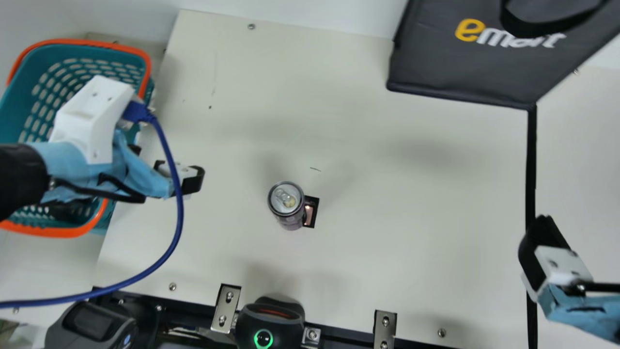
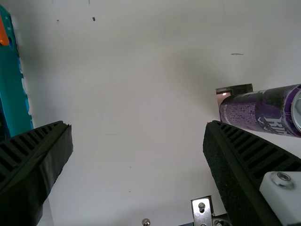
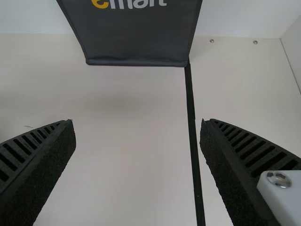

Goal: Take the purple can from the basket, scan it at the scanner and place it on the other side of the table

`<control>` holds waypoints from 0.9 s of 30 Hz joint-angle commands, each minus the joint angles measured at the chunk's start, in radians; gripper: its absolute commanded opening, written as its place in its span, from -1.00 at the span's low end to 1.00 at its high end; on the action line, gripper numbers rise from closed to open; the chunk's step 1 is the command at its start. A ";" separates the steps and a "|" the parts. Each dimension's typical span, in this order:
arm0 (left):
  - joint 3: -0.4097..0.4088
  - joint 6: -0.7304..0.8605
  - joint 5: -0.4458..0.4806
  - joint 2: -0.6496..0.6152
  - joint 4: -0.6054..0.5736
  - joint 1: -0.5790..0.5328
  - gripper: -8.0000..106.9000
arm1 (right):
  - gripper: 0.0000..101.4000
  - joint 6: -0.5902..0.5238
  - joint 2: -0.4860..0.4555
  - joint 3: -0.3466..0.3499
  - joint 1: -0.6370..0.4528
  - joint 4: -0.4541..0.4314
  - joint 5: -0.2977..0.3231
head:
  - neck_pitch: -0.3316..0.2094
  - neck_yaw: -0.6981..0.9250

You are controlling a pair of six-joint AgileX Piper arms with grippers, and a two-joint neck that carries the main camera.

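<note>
Jaws spread on both arms, we have bench [image 1: 232, 126] between the purple can [image 1: 286, 203] and the left-edge basket [image 1: 14, 114], a dark bag [image 1: 450, 68] blocking part of the far side.

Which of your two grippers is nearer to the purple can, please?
Left. In the main view, the left gripper is left of the purple can; the right gripper is much farther off, by the black strip.

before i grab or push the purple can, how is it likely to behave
The purple can stands upright, taller than it is wide, so a push high up would probably tip it. Its round wall could then let it roll. That smooth printed side may also slip in a loose grip.
</note>
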 commanded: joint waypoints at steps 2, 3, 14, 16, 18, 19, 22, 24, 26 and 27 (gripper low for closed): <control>-0.001 0.001 -0.001 -0.001 -0.006 -0.008 0.71 | 0.87 0.000 0.000 0.000 0.000 0.000 0.000 | -0.029 -0.087; 0.000 0.001 -0.001 -0.002 -0.012 -0.015 0.71 | 0.87 0.000 0.000 0.000 0.000 0.000 0.000 | -0.029 -0.087; -0.005 -0.044 -0.001 0.000 -0.089 -0.173 0.71 | 0.87 0.000 0.000 0.000 0.000 0.000 0.000 | -0.029 -0.087; -0.012 -0.054 -0.001 0.002 -0.100 -0.207 0.71 | 0.87 0.000 0.000 0.000 0.000 0.000 0.000 | -0.029 -0.087; -0.021 -0.063 -0.001 0.005 -0.111 -0.237 0.71 | 0.87 0.000 0.000 0.000 0.000 0.000 0.000 | -0.029 -0.087; -0.027 -0.067 -0.001 0.007 -0.115 -0.252 0.71 | 0.87 0.000 0.000 0.000 0.000 0.000 0.000 | -0.029 -0.087; -0.043 -0.076 -0.001 0.013 -0.121 -0.294 0.71 | 0.87 0.000 0.000 0.000 0.000 0.000 0.000 | -0.029 -0.087; -0.053 -0.080 -0.001 0.018 -0.120 -0.322 0.71 | 0.87 0.000 0.000 0.000 0.000 0.000 0.000 | -0.029 -0.087; -0.064 -0.085 -0.001 0.023 -0.114 -0.350 0.71 | 0.87 0.000 0.000 0.000 0.000 0.000 0.000 | -0.029 -0.087; -0.069 -0.088 -0.001 0.025 -0.110 -0.364 0.71 | 0.87 0.000 0.000 0.000 0.000 0.000 0.000 | -0.029 -0.087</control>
